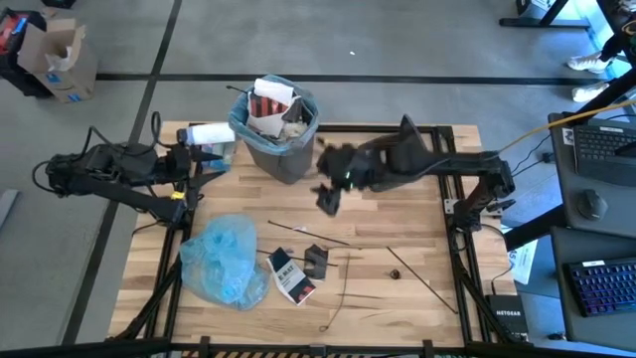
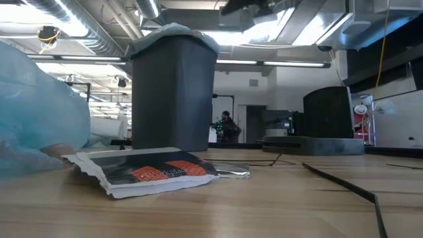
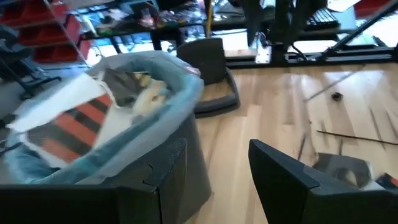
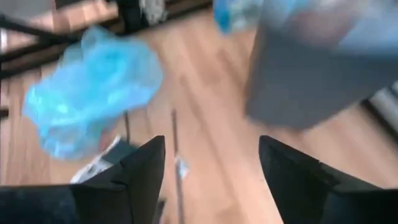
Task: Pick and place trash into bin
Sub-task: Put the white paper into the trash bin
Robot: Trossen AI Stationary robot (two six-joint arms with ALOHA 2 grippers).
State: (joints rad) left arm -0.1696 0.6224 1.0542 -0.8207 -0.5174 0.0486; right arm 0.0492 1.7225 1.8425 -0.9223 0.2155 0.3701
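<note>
On the table (image 1: 417, 239) stand one bin (image 1: 280, 139), one blue bag (image 1: 224, 261), one printed packet (image 1: 291, 276); both jaws gape, empty.

Robotics lab or workshop, open industrial floor. Butcher-block table (image 1: 397, 229) on black metal frame, grey concrete floor (image 1: 397, 40) around it. Exposed silver ducts (image 2: 86, 26) and strip lights overhead. Desk with keyboards (image 1: 606, 283) beside rig. Red parts bins (image 3: 37, 25) on shelving behind. Person (image 2: 227, 125) far back among equipment.

Bright overhead ceiling lights glare in the low view; the right wrist view is motion-blurred.
</note>
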